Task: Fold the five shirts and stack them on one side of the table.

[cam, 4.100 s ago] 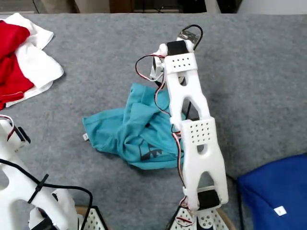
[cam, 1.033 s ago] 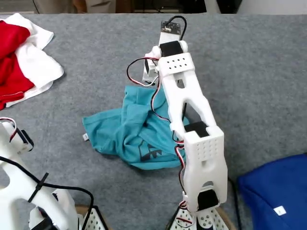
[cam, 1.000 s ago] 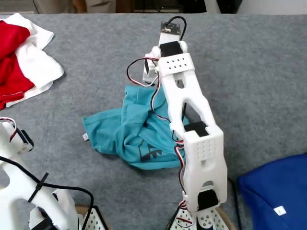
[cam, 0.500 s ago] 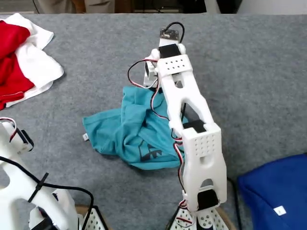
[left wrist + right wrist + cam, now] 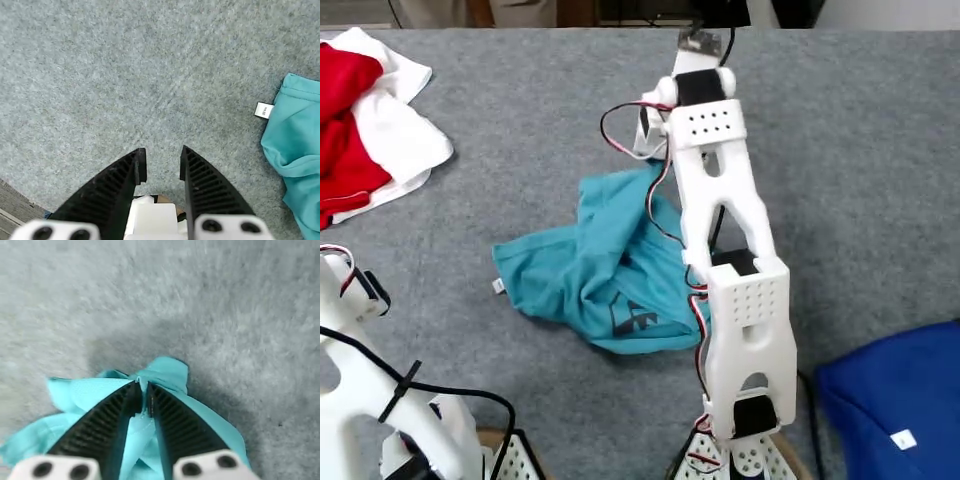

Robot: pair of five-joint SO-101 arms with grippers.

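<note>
- Over the last few seconds the right arm [image 5: 720,200] has risen higher above the table [image 5: 850,150], and the far edge of the teal shirt [image 5: 590,270] has been drawn up with it.
- The shirt lies mid-table, bunched, with that one edge now lifted. This looks like spreading it flat before any fold, so the task seems to be at an early stage.
- The right gripper [image 5: 142,385] has its jaws pinched almost together on a small tuft of the shirt's edge.
- The left gripper [image 5: 162,162] has its jaws a narrow gap apart and holds nothing, above bare table near the shirt's tagged edge.
</note>
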